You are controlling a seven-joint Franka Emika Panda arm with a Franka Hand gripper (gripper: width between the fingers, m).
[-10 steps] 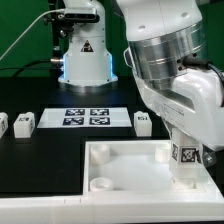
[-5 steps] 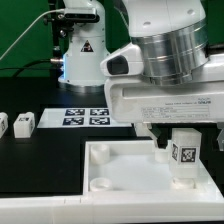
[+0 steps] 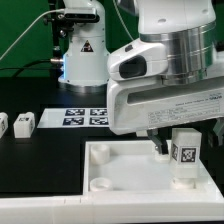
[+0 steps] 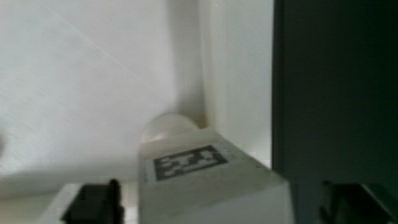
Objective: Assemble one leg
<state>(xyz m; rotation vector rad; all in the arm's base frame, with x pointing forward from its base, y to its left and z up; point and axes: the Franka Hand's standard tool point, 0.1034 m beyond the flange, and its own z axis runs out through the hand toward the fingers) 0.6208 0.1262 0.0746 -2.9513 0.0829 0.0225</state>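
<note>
Leg (image 3: 184, 156) stands upright in a socket of the white panel (image 3: 120, 160), toward the exterior view's right. The gripper (image 4: 222, 203) hangs just above it with its jaws spread, one finger on each side, neither clearly touching. To seat the leg well, the gripper should probably close squarely on its flat faces, hold it vertical, then press or twist it home without tilting.

Set slightly above the counter (image 3: 40, 165), the exterior camera faces the robot base (image 3: 84, 55) across it, with the arm (image 3: 170, 60) looming close at the exterior view's right. The wrist camera peers steeply down from very near. Both views share the tagged leg (image 3: 185, 152) and the white panel (image 3: 120, 160) corner beneath.
</note>
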